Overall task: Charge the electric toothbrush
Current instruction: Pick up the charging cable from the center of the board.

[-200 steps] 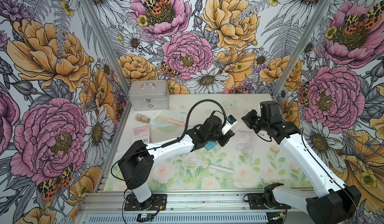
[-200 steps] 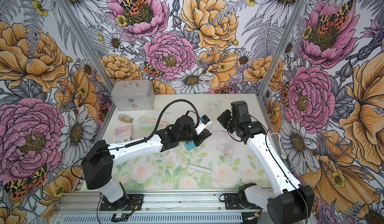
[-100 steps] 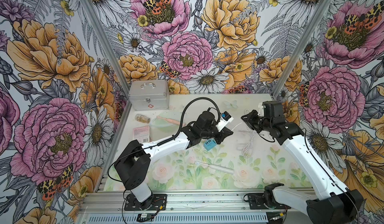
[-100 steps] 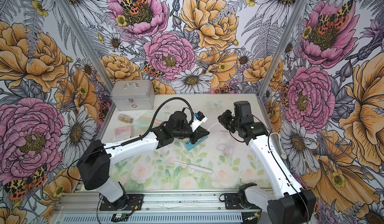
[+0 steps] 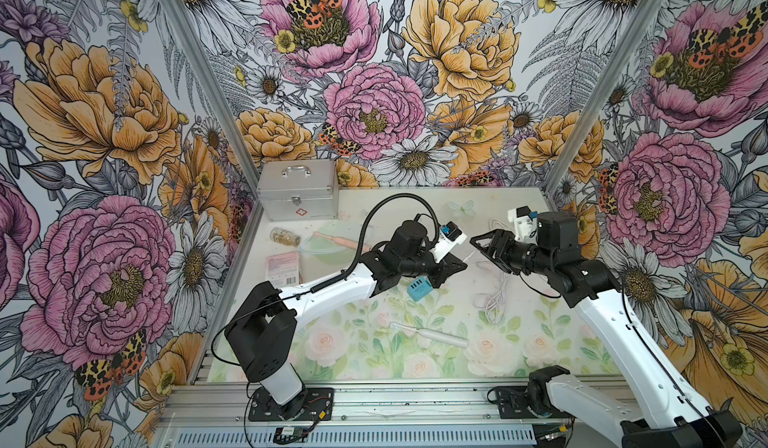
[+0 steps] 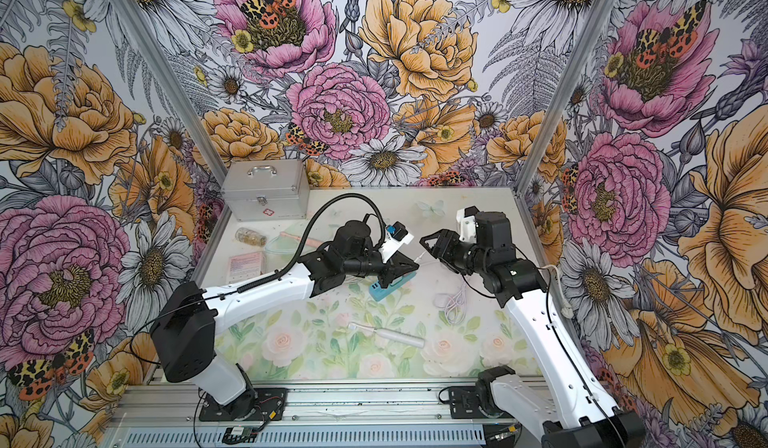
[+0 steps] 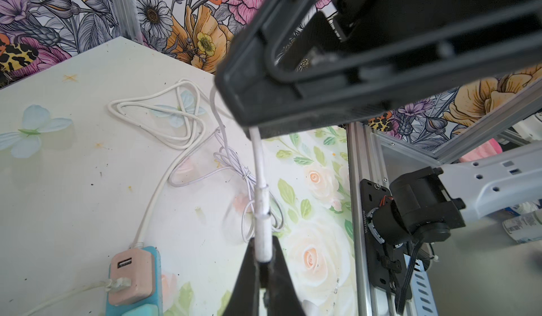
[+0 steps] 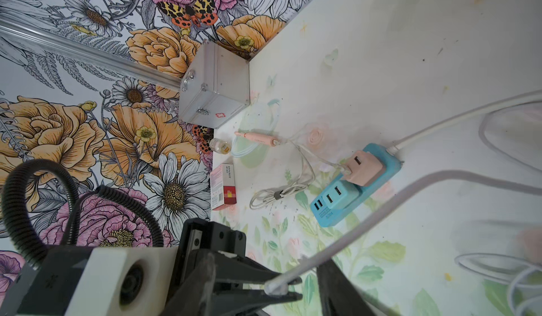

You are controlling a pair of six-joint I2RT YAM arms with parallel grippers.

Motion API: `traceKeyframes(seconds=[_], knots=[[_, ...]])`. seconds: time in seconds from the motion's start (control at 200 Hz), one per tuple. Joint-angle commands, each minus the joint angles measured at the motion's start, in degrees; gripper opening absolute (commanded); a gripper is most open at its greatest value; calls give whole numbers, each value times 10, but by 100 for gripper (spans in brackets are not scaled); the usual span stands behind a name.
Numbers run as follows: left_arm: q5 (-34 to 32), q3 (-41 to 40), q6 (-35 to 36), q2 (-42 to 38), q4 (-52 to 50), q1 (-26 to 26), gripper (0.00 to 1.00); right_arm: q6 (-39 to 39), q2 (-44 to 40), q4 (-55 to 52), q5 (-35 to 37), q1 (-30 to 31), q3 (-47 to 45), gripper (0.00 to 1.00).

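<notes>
The left end effector [image 7: 261, 251] is pressed together on the thick end piece of the white charging cable [image 7: 259, 179]. The jaws pinch it close to the tip, I think so that the short free piece stays stiff and can be aimed into a socket. Which plug this is I cannot tell, because the jaws cover it.

From there the cable goes straight to the right end effector [image 5: 478, 244], which stands tip to tip with the left one above the middle of the table [image 5: 519, 354]. This looks like a passing of the cable from one arm to the other. The right jaws stand apart and do not press the cable.

The electric toothbrush [image 5: 434, 336] lies flat on the table at about 6 o'clock from the two end effectors, well apart from them, and nothing touches it. The blue power strip [image 6: 388, 288] lies at about 12 o'clock from the toothbrush, just below the left end effector, with a pink adapter [image 7: 129, 273] plugged in it. A bundle of thin white cable [image 5: 493, 298] lies at about 2 o'clock from the toothbrush. In my judgement the charging is not yet begun, since no cable is in the toothbrush.
</notes>
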Motion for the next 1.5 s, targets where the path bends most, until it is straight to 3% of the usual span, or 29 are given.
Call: traceKeyframes(seconds=[0.0, 0.275, 0.39, 0.695, 0.831, 0.996, 1.371, 1.496], knots=[[-8, 20, 9, -19, -11, 1, 0, -9, 0, 22, -17, 14, -12, 52], [-19, 21, 13, -22, -12, 0, 0, 10, 8, 55, -20, 26, -42, 39], [-17, 26, 16, -18, -14, -1, 0, 10, 10, 57, -7, 28, -44, 27], [-69, 38, 42, -18, -47, -15, 0, 21, 17, 75, 0, 32, -43, 15], [-105, 49, 56, -14, -62, -27, 0, 35, 21, 75, 16, 32, -43, 19], [-203, 57, 89, -15, -82, -51, 0, 74, 22, 74, 44, 33, -36, 26], [-370, 71, 136, 2, -109, -92, 0, 130, 31, 37, 107, 34, -28, 27], [-393, 71, 148, 4, -109, -101, 0, 136, 46, 36, 106, 37, -15, 27]])
